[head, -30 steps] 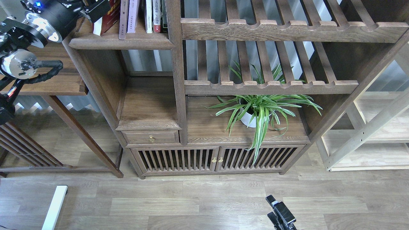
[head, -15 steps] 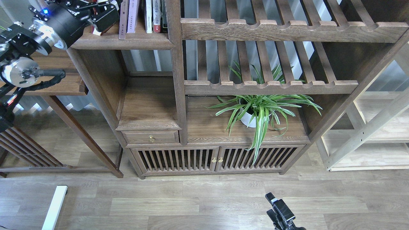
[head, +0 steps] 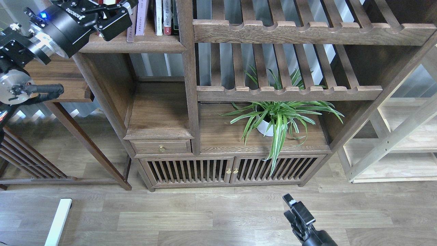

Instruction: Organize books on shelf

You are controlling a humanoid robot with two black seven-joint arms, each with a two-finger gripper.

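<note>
Our left gripper (head: 114, 17) sits at the left end of the shelf (head: 150, 45), over its front edge, just beside the upright books (head: 141, 17); we cannot tell its jaws apart. Our right gripper (head: 297, 212) hangs low over the floor (head: 205, 218). A plant (head: 278, 118) stands on the lower board (head: 222, 136).

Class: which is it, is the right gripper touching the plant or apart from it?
Apart. The head view shows the right gripper low over the floor, with bare floorboards and the cabinet front between it and the plant.

Books (head: 141, 17) upright, seemingly, on shelf (head: 136, 46).
</note>
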